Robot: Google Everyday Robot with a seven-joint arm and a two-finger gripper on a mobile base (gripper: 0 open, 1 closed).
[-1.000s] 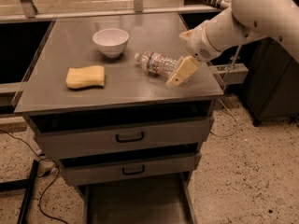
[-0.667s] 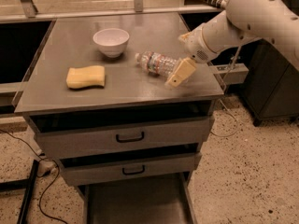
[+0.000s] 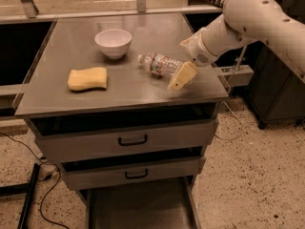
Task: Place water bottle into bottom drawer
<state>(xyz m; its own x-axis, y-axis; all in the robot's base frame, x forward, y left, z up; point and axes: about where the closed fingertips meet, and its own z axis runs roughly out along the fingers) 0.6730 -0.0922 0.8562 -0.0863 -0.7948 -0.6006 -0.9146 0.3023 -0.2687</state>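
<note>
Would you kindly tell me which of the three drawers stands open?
The bottom drawer, pulled out beneath the two handled fronts; the pincer is beside the water bottle on top.

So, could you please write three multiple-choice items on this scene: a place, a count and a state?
1. Where is the robot's beige claw? A. inside the white bowl B. at the base end of the clear ribbed plastic water bottle C. over the yellow sponge
2. How many black drawer handles show? A. one B. two C. four
3. How is the grey metal bottom drawer? A. pulled open B. shut C. removed
Answers: B, the claw sits by the lying bottle's base; B, one handle above the other; A, its dark floor shows.
</note>
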